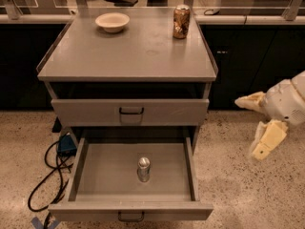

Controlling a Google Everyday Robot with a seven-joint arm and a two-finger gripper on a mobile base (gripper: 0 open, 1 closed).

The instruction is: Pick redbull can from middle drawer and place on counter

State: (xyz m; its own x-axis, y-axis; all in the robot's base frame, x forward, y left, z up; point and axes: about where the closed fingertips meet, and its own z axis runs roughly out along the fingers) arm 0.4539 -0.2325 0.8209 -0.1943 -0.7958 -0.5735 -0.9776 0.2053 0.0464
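The redbull can (143, 169) stands upright on the floor of the middle drawer (102, 175), which is pulled fully open below a closed upper drawer (131, 111). The counter (128, 51) tops the cabinet. My gripper (254, 128) hangs in the air to the right of the cabinet, at about the height of the upper drawer. It is well apart from the can and empty. Its cream fingers (268, 138) are spread open.
A white bowl (112, 21) sits at the counter's back left and a wider brown-orange can (181, 21) at its back right. A black cable and a blue plug (64, 144) lie on the speckled floor left of the drawer. Dark cabinets run behind.
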